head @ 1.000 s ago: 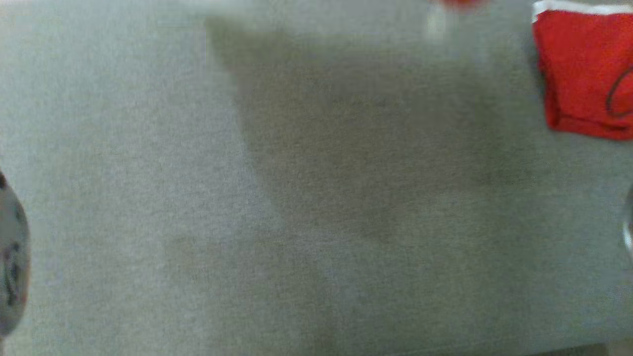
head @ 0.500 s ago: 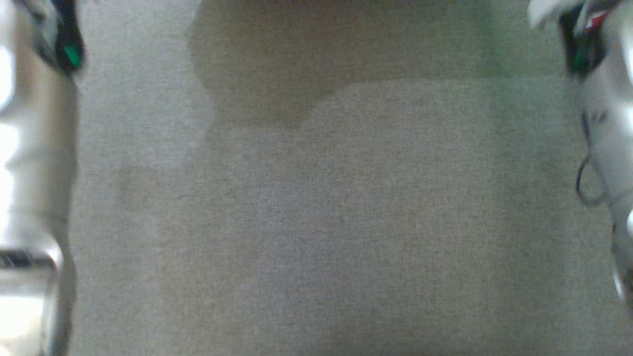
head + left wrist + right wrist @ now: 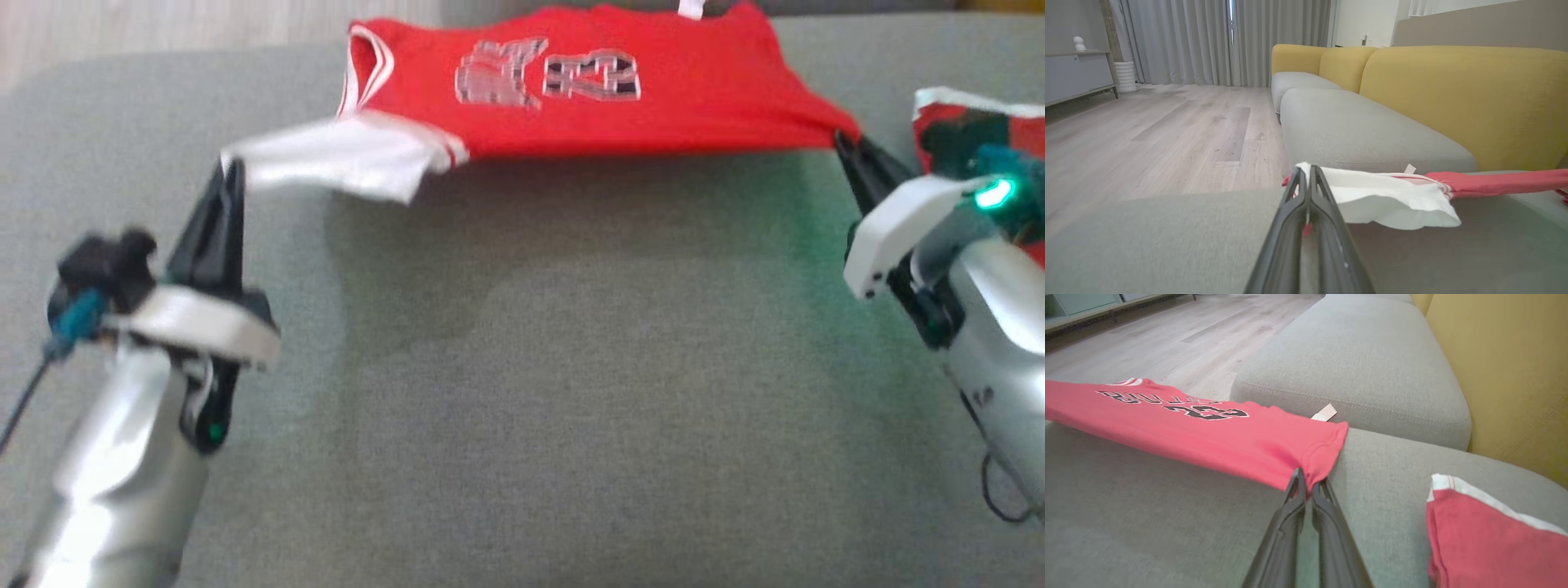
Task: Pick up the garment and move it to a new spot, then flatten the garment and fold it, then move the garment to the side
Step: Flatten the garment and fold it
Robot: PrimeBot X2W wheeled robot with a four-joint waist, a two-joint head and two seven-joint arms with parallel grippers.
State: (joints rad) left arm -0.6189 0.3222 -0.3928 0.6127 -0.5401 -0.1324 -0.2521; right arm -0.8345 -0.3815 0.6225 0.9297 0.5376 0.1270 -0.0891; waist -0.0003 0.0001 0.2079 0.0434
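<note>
You see the garment (image 3: 669,106) stretched across the frame's top, left gripper (image 3: 232,173) and right gripper (image 3: 844,144) clenching its ends.

Two grippers are showing: one left gripper (image 3: 233,167) and one right gripper (image 3: 842,145). Two red garments are appearing: one numbered jersey (image 3: 571,98), bearing one white label (image 3: 1325,412), and one folded red piece (image 3: 1486,539). Three grey seat cushions (image 3: 1363,130) and three yellow back cushions (image 3: 1461,98) are showing in the left wrist view.
</note>
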